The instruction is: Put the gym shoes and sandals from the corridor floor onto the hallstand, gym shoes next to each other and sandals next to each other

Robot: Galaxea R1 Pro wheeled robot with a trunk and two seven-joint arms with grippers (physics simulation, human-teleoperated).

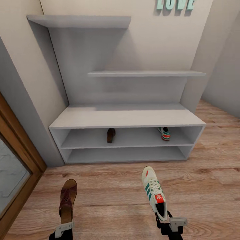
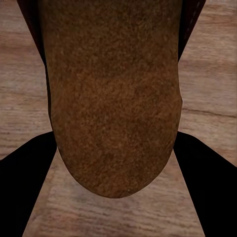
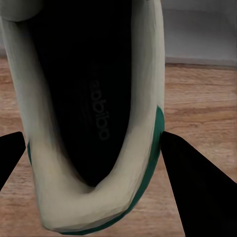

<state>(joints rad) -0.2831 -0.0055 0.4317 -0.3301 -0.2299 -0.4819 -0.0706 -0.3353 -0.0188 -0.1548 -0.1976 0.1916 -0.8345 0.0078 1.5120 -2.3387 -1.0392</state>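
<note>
Sandal (image 1: 68, 200) (left claw (image 1: 63, 230)) hangs clear — hallstand (image 1: 126, 117) edge ahead.

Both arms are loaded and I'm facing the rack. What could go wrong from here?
1. The left gripper holds the sandal by its heel end only; the long overhang might tip or slip.
2. The right gripper pinches the gym shoe at its heel rim, so it may twist on insertion.
3. The upper shelf slot is low, and the shelved sandal and shelved gym shoe sit far apart, so pairing means placing close beside each without knocking it.
</note>
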